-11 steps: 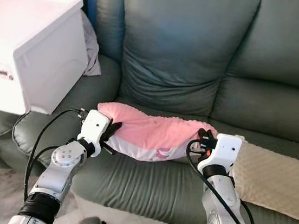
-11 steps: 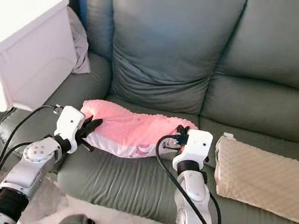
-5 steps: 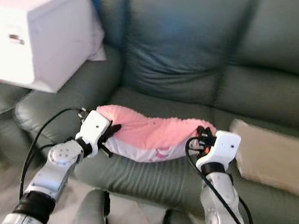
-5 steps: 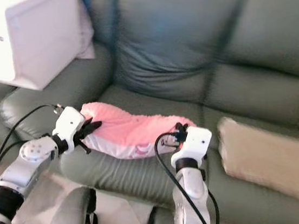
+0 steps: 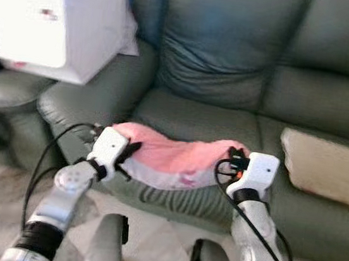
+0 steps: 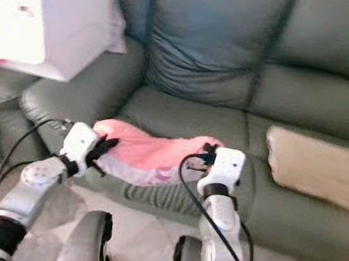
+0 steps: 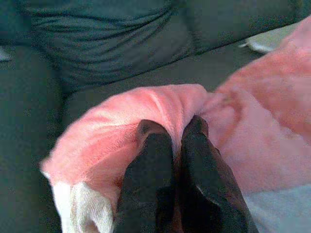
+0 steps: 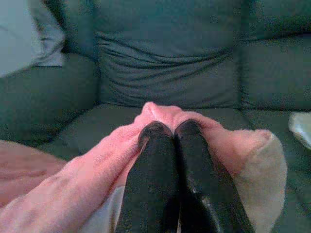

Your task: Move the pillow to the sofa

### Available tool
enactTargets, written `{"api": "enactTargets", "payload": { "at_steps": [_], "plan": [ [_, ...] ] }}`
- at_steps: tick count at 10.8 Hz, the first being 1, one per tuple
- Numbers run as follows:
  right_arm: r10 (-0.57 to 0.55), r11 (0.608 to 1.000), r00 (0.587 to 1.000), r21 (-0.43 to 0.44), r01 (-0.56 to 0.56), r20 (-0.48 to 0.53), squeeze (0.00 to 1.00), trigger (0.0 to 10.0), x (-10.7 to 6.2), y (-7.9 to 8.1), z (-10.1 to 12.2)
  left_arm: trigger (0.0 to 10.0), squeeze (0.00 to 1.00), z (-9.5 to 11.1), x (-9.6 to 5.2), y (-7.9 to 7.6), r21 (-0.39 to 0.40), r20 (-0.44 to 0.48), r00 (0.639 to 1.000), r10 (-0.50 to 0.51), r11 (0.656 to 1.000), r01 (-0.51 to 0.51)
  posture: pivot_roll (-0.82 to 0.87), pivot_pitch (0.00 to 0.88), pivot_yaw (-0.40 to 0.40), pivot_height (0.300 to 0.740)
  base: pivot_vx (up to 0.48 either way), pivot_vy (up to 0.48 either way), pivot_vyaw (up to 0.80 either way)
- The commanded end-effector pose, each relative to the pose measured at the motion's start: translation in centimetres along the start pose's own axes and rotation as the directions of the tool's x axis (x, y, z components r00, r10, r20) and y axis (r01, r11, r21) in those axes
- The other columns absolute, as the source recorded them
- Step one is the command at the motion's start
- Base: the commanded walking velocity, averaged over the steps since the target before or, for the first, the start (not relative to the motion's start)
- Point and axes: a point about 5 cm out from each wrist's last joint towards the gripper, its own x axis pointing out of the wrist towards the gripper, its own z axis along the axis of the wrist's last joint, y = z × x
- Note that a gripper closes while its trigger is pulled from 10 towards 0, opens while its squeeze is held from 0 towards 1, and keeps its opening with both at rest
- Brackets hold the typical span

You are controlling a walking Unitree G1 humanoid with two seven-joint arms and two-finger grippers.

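Pink pillow pinched at both ends — left gripper and right gripper each clamped tight on it, at the sofa seat's front edge. White box on the sofa's left arm; beige cushion at the seat's right end — middle seat open.

The pillow is pink and fuzzy on top with a pale greyish-white underside. It is stretched lengthwise, sagging in the middle, at the front edge of the sofa seat. The sofa is grey-green leather with plump, creased back cushions. Whether the pillow rests on the seat cushion cannot be told.
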Motion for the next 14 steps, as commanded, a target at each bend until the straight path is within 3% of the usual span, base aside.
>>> {"api": "enactTargets", "payload": {
  "at_steps": [1,3,14],
  "plan": [
    [-0.005,1.0,0.999,-0.014,0.006,0.033,0.0,10.0,0.22,-0.09,0.7,10.0,0.0,1.25,0.39,-0.32,0.02,0.055,0.998,-0.034,0.999,0.032,-0.05,0.0,-0.005,0.638,0.0,0.0,0.0],
    [-0.049,0.997,0.998,-0.056,0.051,0.045,0.0,10.0,0.09,-0.65,0.84,10.0,0.0,1.25,0.38,-0.53,0.007,0.066,0.997,-0.042,0.999,0.041,-0.05,0.0,-0.007,0.638,0.126,0.0,0.0],
    [-0.03,0.999,0.999,-0.03,0.031,0.037,0.0,10.0,0.18,-0.61,0.91,10.0,0.0,1.49,0.99,-0.67,-0.009,0.073,0.997,-0.041,0.999,0.042,-0.05,0.0,-0.003,0.638,0.266,0.0,0.0]
  ]
}}
